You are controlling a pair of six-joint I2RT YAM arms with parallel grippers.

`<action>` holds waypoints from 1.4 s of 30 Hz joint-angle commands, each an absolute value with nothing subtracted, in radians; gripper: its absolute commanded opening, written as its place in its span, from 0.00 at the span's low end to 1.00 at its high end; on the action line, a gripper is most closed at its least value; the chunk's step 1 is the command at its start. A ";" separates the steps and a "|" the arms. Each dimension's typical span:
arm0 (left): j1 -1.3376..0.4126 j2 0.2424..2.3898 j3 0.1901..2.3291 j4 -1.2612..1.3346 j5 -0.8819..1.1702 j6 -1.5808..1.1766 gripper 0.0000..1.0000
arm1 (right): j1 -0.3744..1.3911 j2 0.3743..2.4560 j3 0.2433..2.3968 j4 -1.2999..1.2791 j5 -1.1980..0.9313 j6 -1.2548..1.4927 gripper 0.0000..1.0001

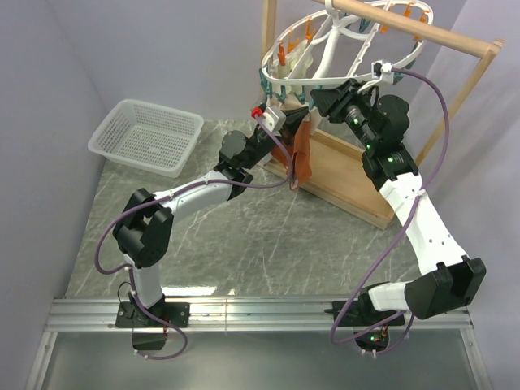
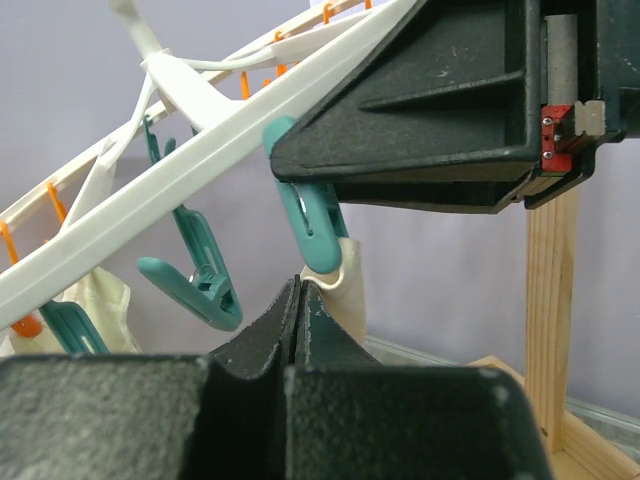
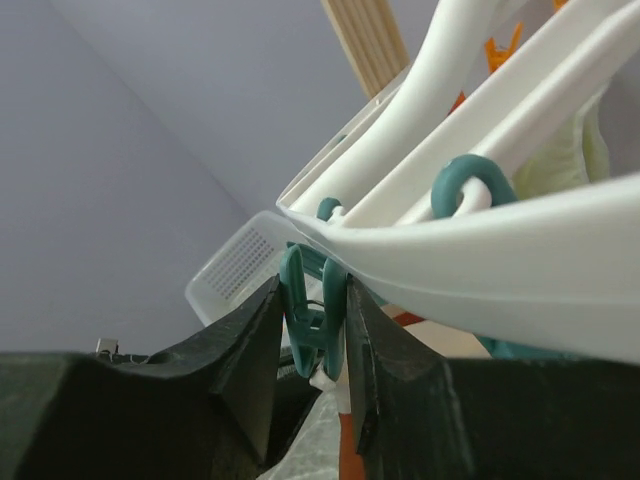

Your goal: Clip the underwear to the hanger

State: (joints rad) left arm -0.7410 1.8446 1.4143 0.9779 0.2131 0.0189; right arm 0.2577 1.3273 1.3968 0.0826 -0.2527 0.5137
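The white oval hanger (image 1: 331,36) hangs from a wooden rod. The rust-orange underwear (image 1: 302,162) hangs below its near rim. My left gripper (image 1: 279,120) is shut at the top of the underwear; in the left wrist view its closed gripper (image 2: 297,290) meets the cream waistband (image 2: 346,292) just under a teal clothespin (image 2: 312,225). My right gripper (image 1: 315,98) is at the rim. In the right wrist view the gripper (image 3: 315,300) has its jaws around the teal clothespin (image 3: 305,312), with white and orange fabric (image 3: 348,450) below it.
A white mesh basket (image 1: 146,134) sits at the back left of the marble table. The wooden frame's base (image 1: 349,175) and rod (image 1: 422,28) stand behind the grippers. Other teal pins (image 2: 200,270) and a cream cloth (image 2: 95,300) hang on the hanger.
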 commanded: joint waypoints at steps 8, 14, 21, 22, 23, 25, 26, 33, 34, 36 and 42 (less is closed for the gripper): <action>-0.739 1.847 1.476 1.039 0.215 0.028 0.00 | 0.285 1.379 1.417 0.045 -0.402 0.566 0.35; -0.735 1.853 1.489 1.042 0.213 0.026 0.00 | 0.284 1.382 1.422 0.044 -0.403 0.566 0.34; -0.733 1.853 1.491 1.043 0.215 0.026 0.00 | 0.285 1.384 1.431 0.035 -0.396 0.563 0.45; -0.733 1.853 1.491 1.043 0.216 0.026 0.00 | 0.284 1.384 1.431 0.035 -0.397 0.563 0.45; -0.732 1.853 1.493 1.042 0.216 0.026 0.00 | 0.284 1.384 1.431 0.035 -0.397 0.563 0.45; -0.732 1.853 1.493 1.042 0.219 0.025 0.00 | 0.284 1.384 1.434 0.035 -0.399 0.563 0.45; -0.732 1.853 1.493 1.042 0.219 0.025 0.00 | 0.285 1.385 1.434 0.034 -0.399 0.563 0.46; -0.732 1.858 1.502 1.042 0.219 0.025 0.00 | 0.284 1.384 1.437 0.032 -0.399 0.563 0.52; -0.732 1.858 1.502 1.040 0.219 0.025 0.00 | 0.284 1.384 1.437 0.032 -0.396 0.563 0.54; -0.732 1.858 1.500 1.039 0.221 0.025 0.00 | 0.285 1.382 1.437 0.032 -0.396 0.561 0.57; -0.732 1.833 1.467 0.999 0.250 0.029 0.01 | 0.284 1.368 1.433 0.023 -0.391 0.551 0.65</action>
